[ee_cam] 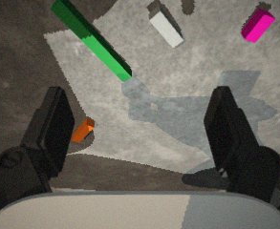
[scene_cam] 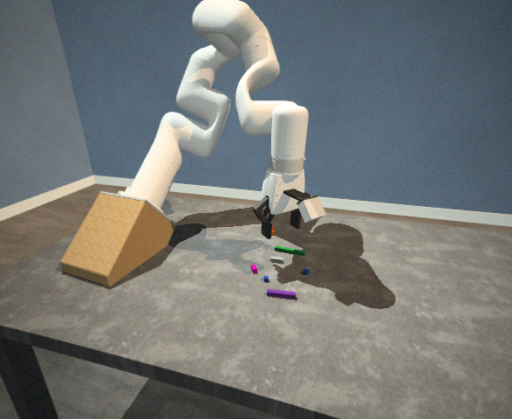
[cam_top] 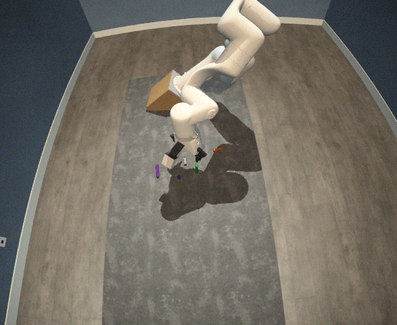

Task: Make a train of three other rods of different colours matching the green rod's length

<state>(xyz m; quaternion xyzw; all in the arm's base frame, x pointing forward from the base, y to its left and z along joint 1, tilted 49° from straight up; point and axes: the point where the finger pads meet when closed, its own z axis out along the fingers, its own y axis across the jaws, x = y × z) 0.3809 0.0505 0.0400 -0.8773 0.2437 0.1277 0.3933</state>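
My gripper [scene_cam: 281,225] is open and empty, hovering above the table; it also shows in the wrist view [ee_cam: 144,124] and from overhead [cam_top: 186,155]. The orange rod [ee_cam: 83,130] lies below, next to the left finger, partly hidden behind a finger in the side view [scene_cam: 272,230]. The green rod [scene_cam: 289,250] lies flat in front of the gripper, slanted in the wrist view [ee_cam: 92,40]. The grey rod [scene_cam: 276,259] and magenta rod [scene_cam: 254,268] lie close by, both apart from the green one. Two blue rods [scene_cam: 265,278] [scene_cam: 305,271] and the purple rod [scene_cam: 281,293] lie further forward.
The tan wedge-shaped robot base [scene_cam: 112,236] stands at the left back of the table. The arm's dark shadow [scene_cam: 337,265] covers the area around the rods. The table's front edge is far from the rods.
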